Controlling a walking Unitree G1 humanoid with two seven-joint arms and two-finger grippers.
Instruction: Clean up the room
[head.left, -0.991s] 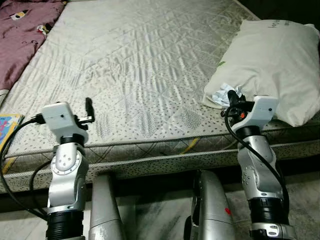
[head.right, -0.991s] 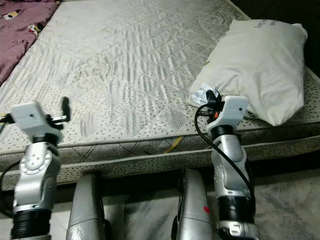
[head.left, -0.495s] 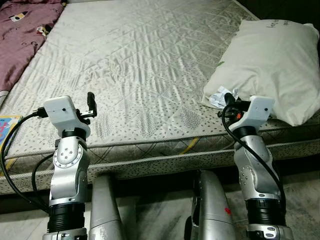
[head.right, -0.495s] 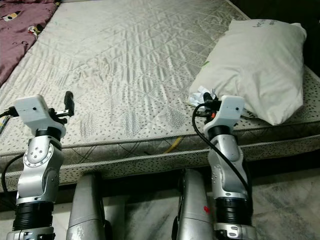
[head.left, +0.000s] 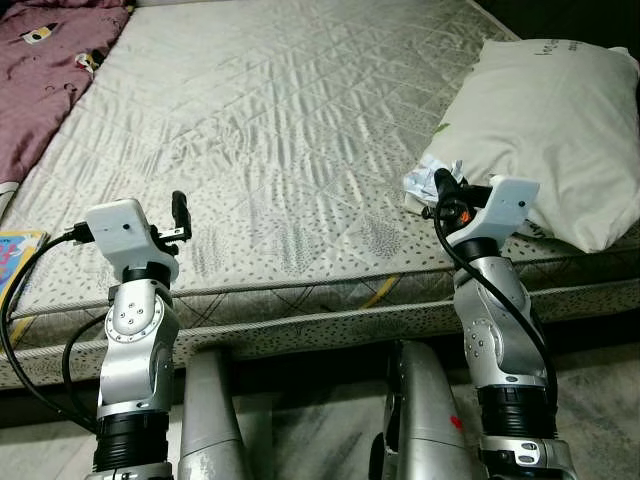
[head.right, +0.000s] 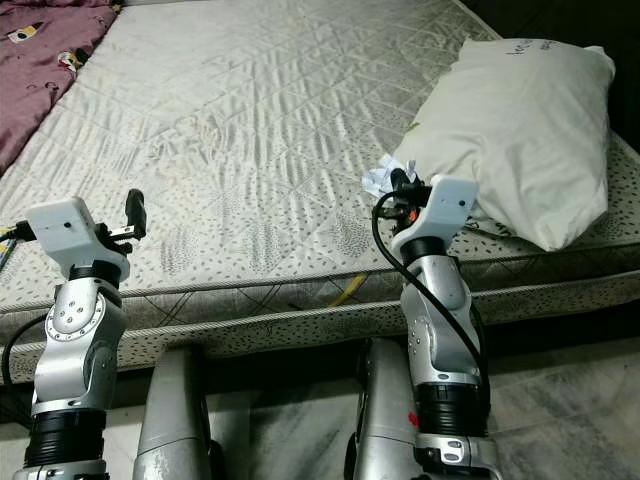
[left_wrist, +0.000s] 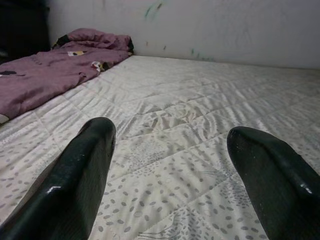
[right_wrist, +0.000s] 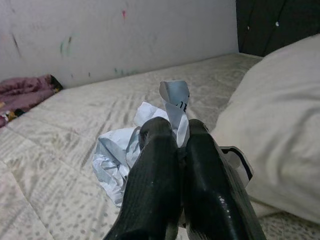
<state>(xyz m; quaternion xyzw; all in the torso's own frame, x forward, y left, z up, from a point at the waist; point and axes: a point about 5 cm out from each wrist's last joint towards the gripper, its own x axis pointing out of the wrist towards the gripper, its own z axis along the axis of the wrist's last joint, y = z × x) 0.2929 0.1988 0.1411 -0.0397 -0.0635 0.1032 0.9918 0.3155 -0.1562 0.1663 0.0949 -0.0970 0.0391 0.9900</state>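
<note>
One crumpled paper (right_wrist: 131, 145) pinched in right gripper (right_wrist: 175, 131) jaws.

I count one mattress (head.left: 300, 130), one pillow (head.left: 545, 125), one crumpled paper (right_wrist: 120, 155), one purple blanket (head.left: 40, 70), and two grippers: left gripper (head.left: 178, 210), right gripper (head.left: 442, 188).

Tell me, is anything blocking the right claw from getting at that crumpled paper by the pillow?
Nothing visible does: the right gripper is already shut on the crumpled paper, beside the pillow.
</note>
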